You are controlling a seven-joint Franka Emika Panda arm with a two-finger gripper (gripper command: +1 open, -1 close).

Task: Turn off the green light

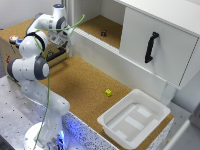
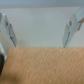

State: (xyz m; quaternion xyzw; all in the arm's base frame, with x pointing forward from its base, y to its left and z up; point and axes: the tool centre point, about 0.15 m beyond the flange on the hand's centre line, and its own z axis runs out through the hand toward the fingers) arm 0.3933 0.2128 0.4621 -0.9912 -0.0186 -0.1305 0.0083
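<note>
Close view from the wrist. Two pale grey gripper fingers [image 2: 9, 31] stand spread wide apart, one at each side of the frame, with open space between them; the gripper [image 2: 39, 31] holds nothing. Beneath them lies a brown, cork-textured table surface [image 2: 42, 65]. Behind the fingers, a flat, pale grey-white panel [image 2: 40, 25] meets the far edge of the cork. The picture is blurred.
</note>
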